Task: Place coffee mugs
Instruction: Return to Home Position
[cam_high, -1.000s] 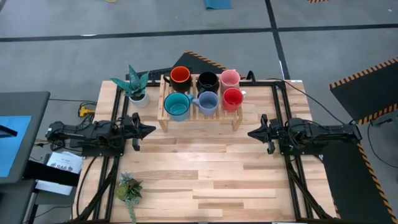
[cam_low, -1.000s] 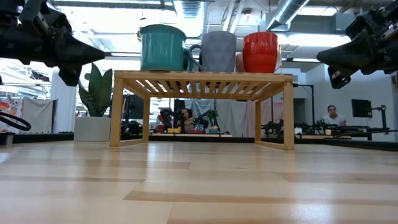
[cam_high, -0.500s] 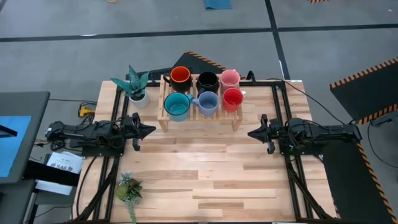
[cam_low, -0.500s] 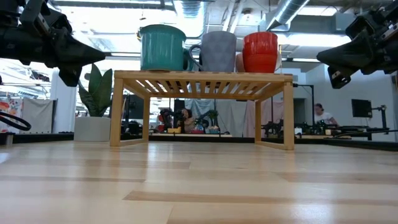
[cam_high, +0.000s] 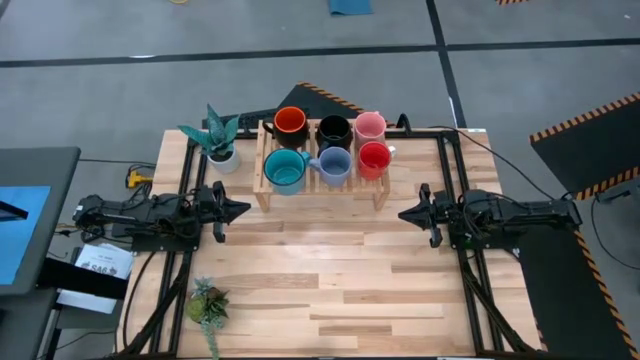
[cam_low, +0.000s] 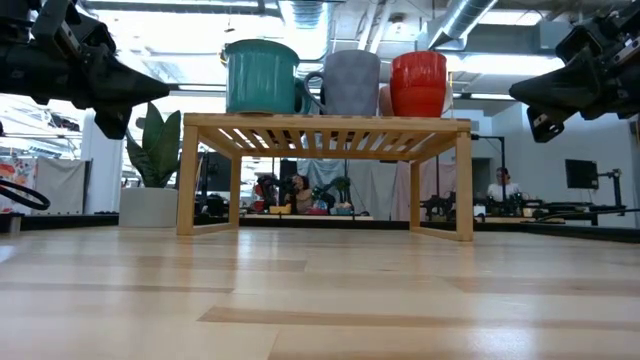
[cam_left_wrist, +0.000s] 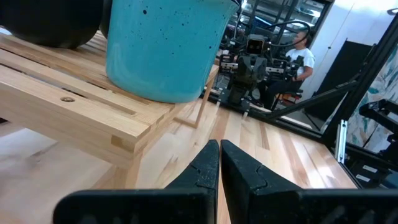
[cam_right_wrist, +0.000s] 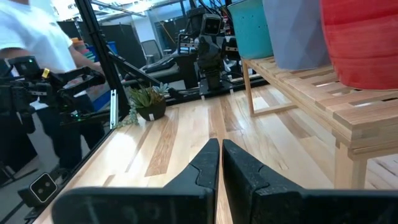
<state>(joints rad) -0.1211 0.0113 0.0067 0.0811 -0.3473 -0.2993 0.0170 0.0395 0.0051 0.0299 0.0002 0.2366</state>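
Note:
Six mugs stand upright on a low wooden slatted rack (cam_high: 320, 185) at the table's far middle. The back row holds the orange-inside dark mug (cam_high: 290, 123), the black mug (cam_high: 333, 130) and the pale pink mug (cam_high: 370, 126). The front row holds the teal mug (cam_high: 286, 171), the blue-grey mug (cam_high: 334, 165) and the red mug (cam_high: 374, 159). My left gripper (cam_high: 243, 208) hovers shut at the table's left, pointing right, beside the rack's near left leg. My right gripper (cam_high: 404, 213) hovers shut at the table's right, pointing left. Both hold nothing.
A tall-leafed potted plant (cam_high: 217, 139) stands left of the rack at the far left. A small succulent (cam_high: 207, 303) sits near the table's near left edge. Bare wood (cam_high: 330, 270) spreads between the two grippers and toward the near edge. A person moves in the room behind the table.

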